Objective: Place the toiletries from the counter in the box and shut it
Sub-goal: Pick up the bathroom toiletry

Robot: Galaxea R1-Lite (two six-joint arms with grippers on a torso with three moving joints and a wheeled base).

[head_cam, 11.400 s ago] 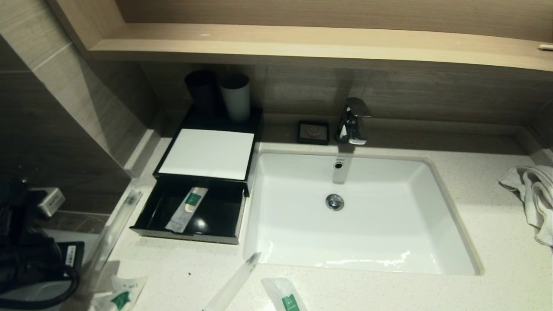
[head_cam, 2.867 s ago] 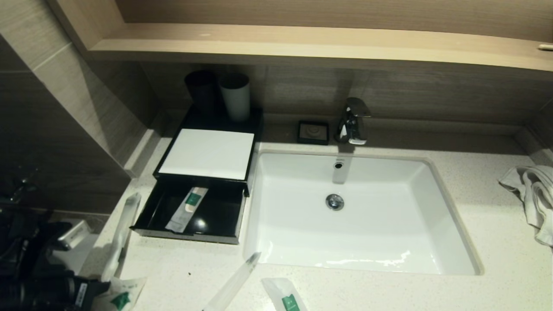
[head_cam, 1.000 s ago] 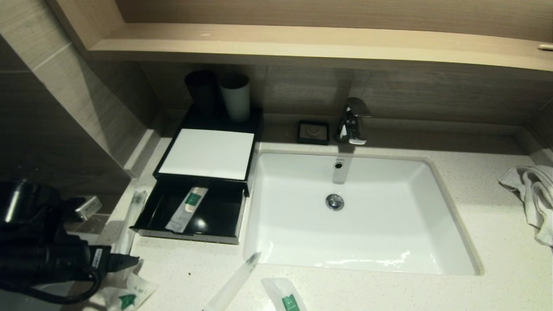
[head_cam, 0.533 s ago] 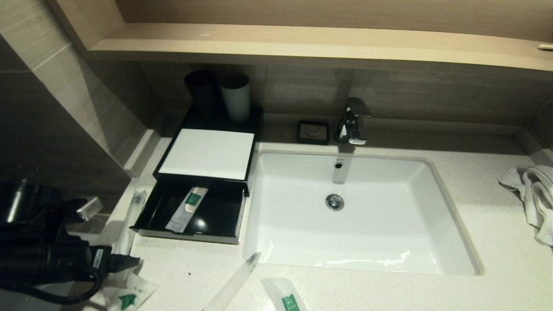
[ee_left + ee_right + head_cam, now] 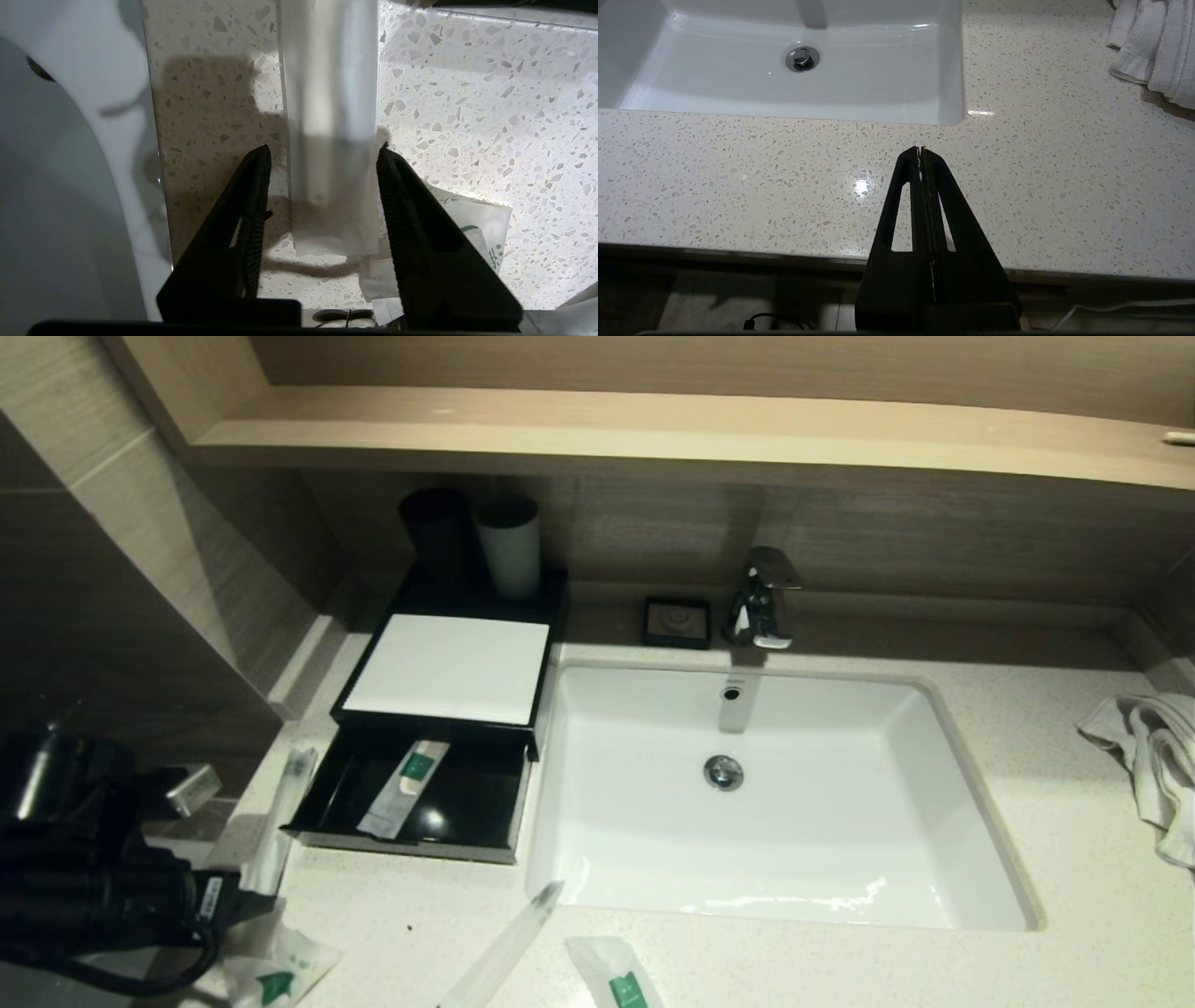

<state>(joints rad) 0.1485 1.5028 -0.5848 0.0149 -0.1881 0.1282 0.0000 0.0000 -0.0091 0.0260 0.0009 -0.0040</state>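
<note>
The left gripper [image 5: 322,156] is placed around the near end of a clear-wrapped stick [image 5: 329,107], fingers spread, not yet pinching. The right gripper [image 5: 920,150] is parked near the counter's [image 5: 738,186] near edge, fingers pressed together.

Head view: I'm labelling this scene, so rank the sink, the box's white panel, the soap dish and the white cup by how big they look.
1. sink
2. white panel
3. white cup
4. soap dish
</note>
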